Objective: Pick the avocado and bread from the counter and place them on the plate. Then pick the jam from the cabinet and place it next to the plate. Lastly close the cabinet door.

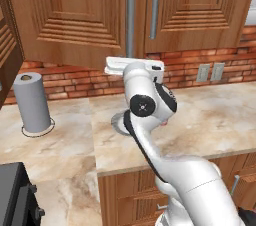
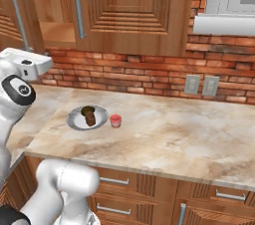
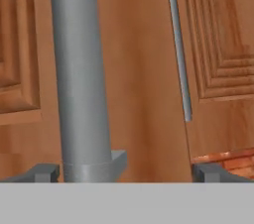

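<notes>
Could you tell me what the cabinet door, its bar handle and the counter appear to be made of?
Cabinet door: looks like warm-brown wood with visible grain and stepped panel mouldings, satin finish. Bar handle: likely brushed steel, plain grey with a soft sheen. Counter: seemingly polished stone, given its beige-and-tan marbling; being rendered, it could equally be laminate.

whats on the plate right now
On the plate sit the round dark avocado and the blocky bread, touching. The jam stands beside it on the counter. What lies under them is hidden.
</notes>
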Available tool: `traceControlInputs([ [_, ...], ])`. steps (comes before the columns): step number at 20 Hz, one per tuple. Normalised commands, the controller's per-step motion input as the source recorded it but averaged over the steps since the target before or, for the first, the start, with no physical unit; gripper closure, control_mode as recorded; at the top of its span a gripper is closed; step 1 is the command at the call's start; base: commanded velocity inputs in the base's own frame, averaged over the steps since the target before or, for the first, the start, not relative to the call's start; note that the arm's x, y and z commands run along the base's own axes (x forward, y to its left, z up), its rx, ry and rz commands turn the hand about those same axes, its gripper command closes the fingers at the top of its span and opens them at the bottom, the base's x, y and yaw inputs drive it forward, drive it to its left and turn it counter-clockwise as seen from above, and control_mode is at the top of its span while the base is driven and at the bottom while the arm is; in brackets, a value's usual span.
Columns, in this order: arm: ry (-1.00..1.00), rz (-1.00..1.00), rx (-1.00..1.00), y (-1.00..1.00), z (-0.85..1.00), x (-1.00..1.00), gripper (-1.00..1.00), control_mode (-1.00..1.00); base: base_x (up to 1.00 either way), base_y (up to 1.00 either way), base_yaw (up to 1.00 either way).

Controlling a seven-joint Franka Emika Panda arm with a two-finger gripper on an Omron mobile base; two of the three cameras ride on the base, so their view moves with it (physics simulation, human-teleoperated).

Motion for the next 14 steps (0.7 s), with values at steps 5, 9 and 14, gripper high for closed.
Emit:
traceControlInputs([
  [5, -0.08, -0.25, 0.02, -0.02, 0.05, 0.76, -1.00, -1.00, 0.00, 0.00, 0.00],
  [9, -0.14, -0.33, 0.02, 0.00, 0.04, 0.51, -1.00, -1.00, 0.00, 0.00, 0.00],
  [14, -0.13, -0.36, 0.03, 0.00, 0.02, 0.43, -1.00, -1.00, 0.00, 0.00, 0.00],
])
